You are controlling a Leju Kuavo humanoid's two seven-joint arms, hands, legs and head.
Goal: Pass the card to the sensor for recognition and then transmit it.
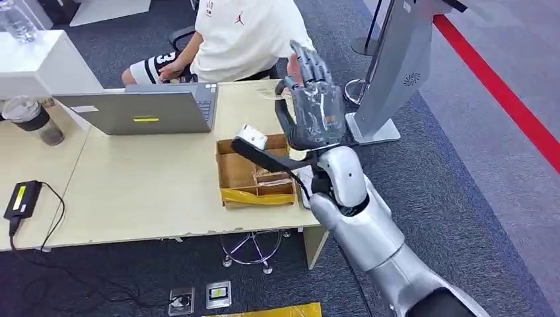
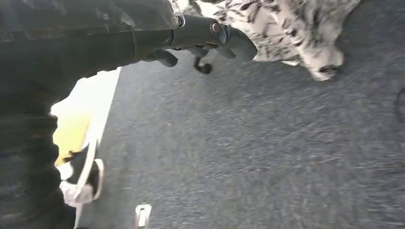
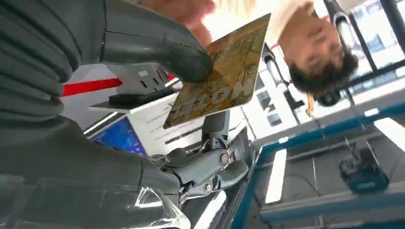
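One thin, yellow-brown printed plastic card (image 3: pixel 219 76), upper centre of the right wrist view, pinched near one edge under the thick grey thumb of the right hand (image 1: pixel 315 99); remaining fingers (image 3: pixel 215 164) spread below, clear of the card. Raised upper centre-right of the head view, palm away from the camera, beside the slanted grey kiosk panel (image 1: pixel 396 66) on its stand. Person in white shirt (image 1: pixel 247 33) seated just beyond, upper centre.

Handling, judged: light, stiff, flat, smooth-faced and prone to slip or pivot under a single-point pinch; not fragile. Best taken by the free long edge or far corner, opposite the thumb, faces left unobstructed for reading.

Left hand (image 2: pixel 205 40): upper centre of the left wrist view, hanging over grey carpet; fingers curled loosely, closure not determinable.

Surface: pale beige desk (image 1: pixel 145 178), bearing open grey laptop (image 1: pixel 145 109), open brown cardboard box (image 1: pixel 254 172), dark lidded cup (image 1: pixel 33 119) at left edge, black power adapter (image 1: pixel 23 198) lower left.

Room: dark grey carpet, red floor stripe (image 1: pixel 502 92) at upper right.
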